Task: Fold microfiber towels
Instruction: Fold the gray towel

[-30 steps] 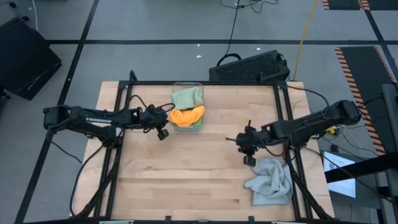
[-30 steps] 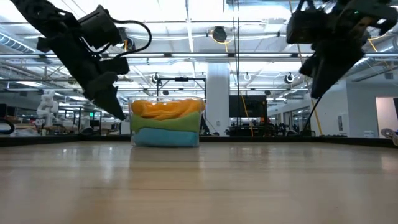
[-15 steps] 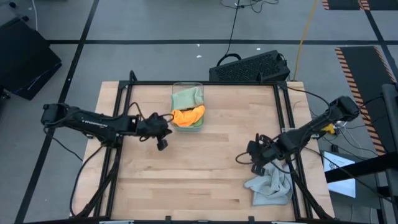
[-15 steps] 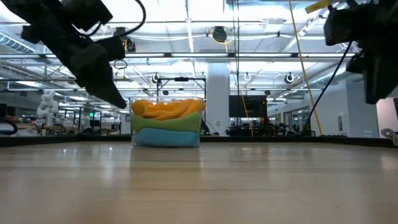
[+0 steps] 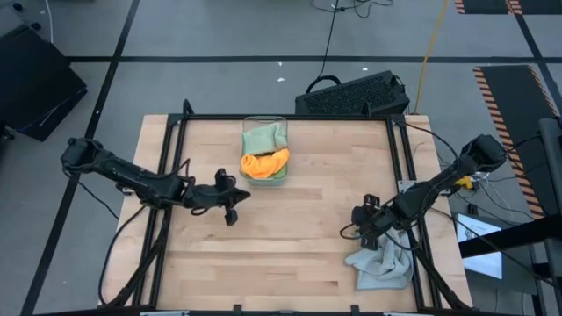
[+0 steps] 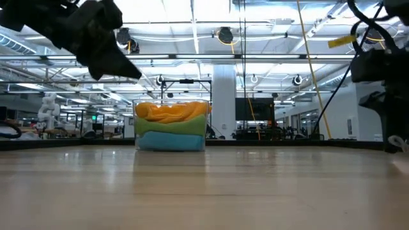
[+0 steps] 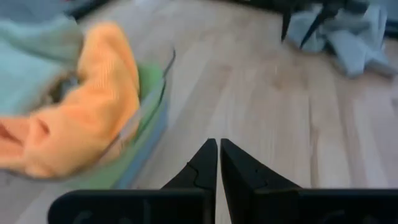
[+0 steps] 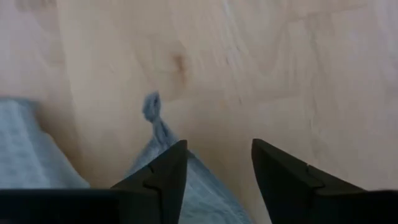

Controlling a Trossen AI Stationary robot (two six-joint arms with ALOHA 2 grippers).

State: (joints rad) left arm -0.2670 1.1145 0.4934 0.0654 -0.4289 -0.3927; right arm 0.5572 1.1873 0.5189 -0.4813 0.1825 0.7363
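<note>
Right gripper [image 8: 214, 180] descended over grey towel [image 5: 382, 259], fingers apart.

Right tool [image 6: 399, 137] is cut off at the low view's edge.

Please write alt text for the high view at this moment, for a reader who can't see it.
The right tool, fingers apart, hangs over the edge of a crumpled light grey towel at the wooden table's near right corner. The left tool, shut and empty, sits left of centre, just short of a clear bin holding an orange towel and a sage green towel.
</note>
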